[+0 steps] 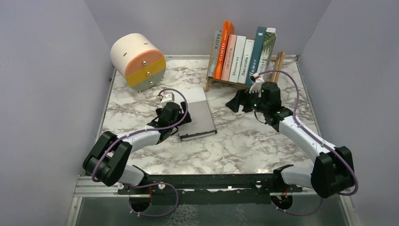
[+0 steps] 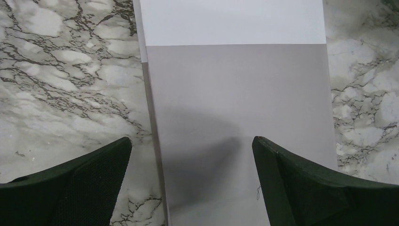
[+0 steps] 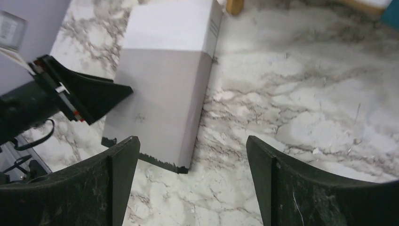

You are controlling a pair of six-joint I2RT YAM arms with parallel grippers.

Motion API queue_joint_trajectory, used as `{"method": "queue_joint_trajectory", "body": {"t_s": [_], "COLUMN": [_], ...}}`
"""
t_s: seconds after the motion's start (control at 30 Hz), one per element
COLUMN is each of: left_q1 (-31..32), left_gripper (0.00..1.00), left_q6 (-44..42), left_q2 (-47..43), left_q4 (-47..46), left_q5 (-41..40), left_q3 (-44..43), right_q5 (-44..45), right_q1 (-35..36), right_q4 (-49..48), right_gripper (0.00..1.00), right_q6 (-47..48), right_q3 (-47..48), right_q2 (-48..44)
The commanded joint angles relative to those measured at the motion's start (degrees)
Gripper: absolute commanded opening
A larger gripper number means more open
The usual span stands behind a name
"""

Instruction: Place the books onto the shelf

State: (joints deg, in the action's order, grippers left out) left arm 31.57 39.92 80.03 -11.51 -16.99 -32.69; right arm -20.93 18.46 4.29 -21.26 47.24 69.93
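One grey and white book [image 1: 200, 113] lies flat on the marble table, and it fills the left wrist view [image 2: 235, 103]. My left gripper [image 1: 178, 117] hovers open over the book's left edge, one finger [image 2: 94, 183] above the table and the other [image 2: 306, 188] above the cover, holding nothing. My right gripper [image 1: 238, 102] stands open to the right of the book, its jaws over bare marble [image 3: 193, 155]. From the right wrist the book [image 3: 164, 94] and the left gripper's finger [image 3: 89, 94] show. Several books [image 1: 240, 54] stand upright on the wooden shelf [image 1: 279, 63] at the back.
A round cream, orange and yellow drawer drum [image 1: 139, 61] sits at the back left. Lilac walls [image 1: 47, 70] close in the table on three sides. One wooden foot of the shelf [image 3: 235, 5] shows at the top of the right wrist view.
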Motion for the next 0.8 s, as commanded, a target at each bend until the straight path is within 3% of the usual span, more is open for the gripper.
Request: {"method": "queue_joint_trajectory", "body": {"t_s": [0.0, 0.53, 0.63, 0.77], "left_q1": [-0.5, -3.0, -3.5, -4.3], "left_gripper": [0.98, 0.66, 0.57, 0.37], "left_q6": [1.7, 2.0, 1.7, 1.5], "left_q2": [0.7, 0.9, 1.2, 1.1], "left_q4": [-7.6, -21.7, -23.2, -27.7], "left_q5": [2.6, 6.7, 7.6, 9.3], "left_q3": [2.3, 9.0, 9.6, 11.6], "right_q5": [0.1, -2.5, -2.8, -3.3], "right_q1": [2.5, 6.3, 6.3, 6.3], "right_q4": [-7.0, -22.4, -23.3, -24.6], "right_gripper": [0.82, 0.8, 0.8, 0.8], "right_q6": [-2.5, -7.7, -8.0, -8.4], "right_q3": [-3.1, -8.0, -7.9, -8.0], "right_q2": [3.5, 18.2, 19.9, 21.6]}}
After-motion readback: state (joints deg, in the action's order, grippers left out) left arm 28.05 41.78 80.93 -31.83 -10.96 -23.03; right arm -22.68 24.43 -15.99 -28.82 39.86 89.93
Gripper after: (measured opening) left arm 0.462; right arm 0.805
